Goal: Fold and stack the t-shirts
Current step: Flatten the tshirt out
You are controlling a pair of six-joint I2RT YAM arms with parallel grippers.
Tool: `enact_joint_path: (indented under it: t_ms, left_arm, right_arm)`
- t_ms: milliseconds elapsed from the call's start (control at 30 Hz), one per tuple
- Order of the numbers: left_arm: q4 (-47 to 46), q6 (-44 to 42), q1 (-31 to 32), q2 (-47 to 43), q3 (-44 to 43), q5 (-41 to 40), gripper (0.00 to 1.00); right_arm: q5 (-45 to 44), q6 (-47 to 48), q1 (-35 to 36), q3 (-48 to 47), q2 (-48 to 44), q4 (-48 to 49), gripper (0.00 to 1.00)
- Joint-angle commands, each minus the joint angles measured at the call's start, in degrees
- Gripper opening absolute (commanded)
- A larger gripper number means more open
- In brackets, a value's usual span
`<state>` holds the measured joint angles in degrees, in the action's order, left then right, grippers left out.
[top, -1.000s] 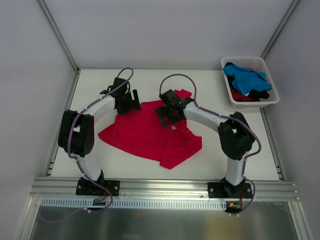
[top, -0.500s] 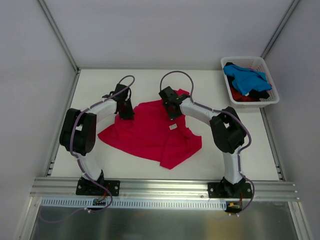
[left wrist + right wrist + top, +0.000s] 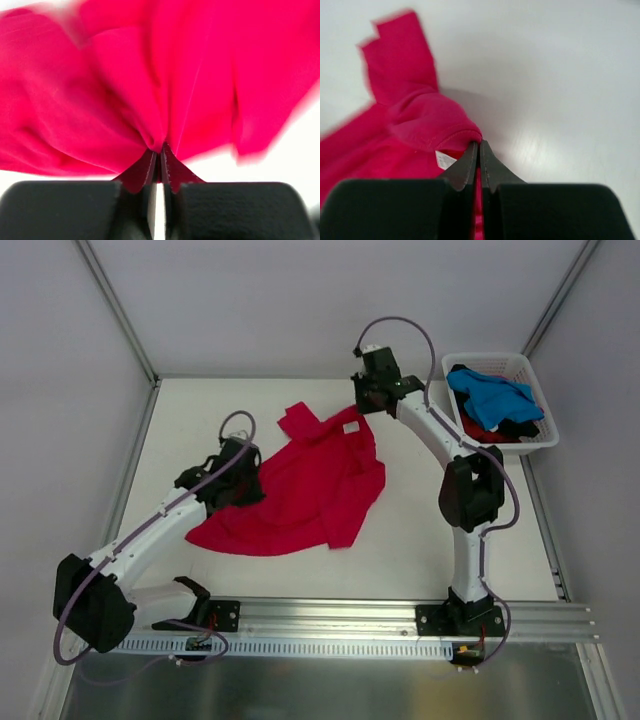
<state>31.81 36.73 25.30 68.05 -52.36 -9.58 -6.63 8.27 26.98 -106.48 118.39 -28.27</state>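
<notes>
Left arm (image 3: 150, 535): reaches from its base at the near edge, out to the left and then in over the table (image 3: 420, 540) toward the middle.
Left gripper (image 3: 158, 151): fingers pressed together on a pinch of red cloth. The folds fan out from the tips in the left wrist view, which is blurred. From above it sits at the near-left edge of the shirt.
Red t-shirt (image 3: 300, 485): on the table between the two grippers, rumpled and not folded. It is drawn along a slant from near left to far right. Its near edge lies in loose folds.
Sleeve (image 3: 298, 418): sticks out flat on the table at the far side of the red t-shirt, left of the right gripper.
Label (image 3: 444, 159): small and white, at the neck of the red t-shirt, just beside the right fingertips.
Right gripper (image 3: 478, 147): fingers closed on the rolled neck edge of the red t-shirt. From above it sits at the shirt's far-right end.
Right arm (image 3: 430, 425): stretched from its base far across the table, its wrist near the back edge.
Basket (image 3: 510, 447): white, slatted, in the far right corner of the table, well apart from the red t-shirt.
Blue t-shirt (image 3: 490, 400): crumpled on top inside the basket.
Dark cloth (image 3: 520, 427): under the blue t-shirt, toward the near side of the basket.
Red cloth (image 3: 482, 432): a strip showing at the near-left inside of the basket.
</notes>
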Motion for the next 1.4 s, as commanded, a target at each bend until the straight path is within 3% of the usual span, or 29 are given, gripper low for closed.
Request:
enact_joint_path:
  t_ms: [0, 33, 67, 100, 133, 233, 267, 367, 467, 533, 633, 667, 733, 767, 867, 900, 933, 967, 1000, 1200, 1300, 1367]
  left_arm:
    - [9.40, 6.50, 11.85, -1.17, -0.64, -0.71, 0.04]
    - [10.02, 6.25, 11.97, -1.17, -1.07, -0.61, 0.13]
    - [10.46, 5.90, 11.97, -1.51, -1.60, -1.39, 0.28]
    - [10.64, 4.59, 11.97, -2.30, -2.91, -4.27, 0.83]
    - [10.73, 3.62, 11.36, -2.48, -4.14, -5.87, 0.98]
    - [10.73, -0.78, 6.89, -0.91, -10.91, -6.95, 0.99]
    - [10.55, -1.22, 1.30, -0.21, -12.23, -5.37, 0.99]
    - [10.38, -3.24, -5.59, 3.22, -16.01, -2.37, 0.99]
    - [9.24, -6.66, -6.40, 7.70, -18.13, 0.52, 0.99]
    - [3.63, -10.61, -7.28, 11.65, -18.31, 5.78, 0.99]
    - [-8.49, -17.38, -7.81, 17.36, -19.01, 20.35, 0.99]
    - [-11.31, -18.70, -7.81, 18.94, -19.44, 20.39, 0.99]
    - [-13.09, -20.99, -8.07, 25.68, -24.78, 17.94, 0.99]
    - [-12.31, -21.52, -8.51, 28.16, -27.33, 17.85, 0.99]
    - [-10.72, -17.59, -10.79, 34.86, -33.76, 21.52, 0.99]
    - [-10.46, -14.61, -11.32, 36.26, -34.47, 22.76, 0.97]
    - [-10.28, -13.89, -11.59, 36.19, -34.04, 24.25, 0.95]
    - [-10.02, -13.36, -11.59, 35.84, -33.34, 24.26, 0.95]
    - [-9.75, -12.66, -11.59, 35.05, -30.72, 24.26, 0.94]
    - [-1.86, -8.54, -11.50, 17.05, -14.57, 19.17, 0.93]
    - [0.00, -5.98, -11.15, 7.73, -6.22, 21.88, 0.92]
    - [0.00, -5.53, -10.01, 3.59, -3.20, 23.82, 0.92]
  right_arm:
    - [16.19, 2.53, 2.88, -14.75, 3.76, 0.77, 0.00]
    - [17.17, 2.97, 3.94, -16.99, 7.09, -2.02, 0.00]
    - [17.18, 3.67, 5.26, -18.49, 8.42, -3.18, 0.00]
    - [17.27, 5.07, 7.45, -19.20, 9.48, -3.89, 0.00]
    - [16.92, 5.17, 8.25, -18.42, 10.10, -4.59, 0.00]
    - [15.69, 0.37, 8.00, -13.86, 8.97, -3.29, 0.00]
    - [14.73, -1.14, 7.13, -9.67, 6.88, -2.50, 0.00]
    - [13.67, -5.10, 2.30, -2.10, 3.26, 0.14, 0.00]
    - [12.00, -1.96, -1.57, 1.26, -0.61, -1.08, 0.00]
    - [12.08, 0.59, -2.63, 4.95, -3.24, -1.78, 0.07]
    - [17.52, 2.54, -2.90, 9.35, -4.92, -1.26, 0.10]
    - [17.36, 2.54, -2.90, 9.97, -4.83, -1.09, 0.10]
    - [16.48, 0.00, -2.99, 9.71, -4.05, -1.17, 0.24]
    - [15.78, -0.88, -3.08, 9.36, -3.35, -1.26, 0.26]
    - [15.60, -2.47, -3.16, 8.83, -4.47, -1.26, 0.27]
    - [14.90, -2.47, -3.16, 8.74, -4.92, -1.26, 0.22]
    - [13.33, -2.73, -3.16, 8.65, -5.44, -1.43, 0.16]
    - [9.05, -3.17, -3.43, 8.83, -6.75, -1.44, 0.03]
    - [7.88, -3.52, -4.56, 9.26, -7.55, -1.52, 0.00]
    - [8.14, 0.42, -6.25, 15.23, -12.12, 0.15, 0.00]
    - [3.13, -1.93, -6.41, 19.52, -14.05, -3.54, 0.00]
    - [5.90, -2.38, -6.42, 24.27, -18.35, -1.97, 0.00]
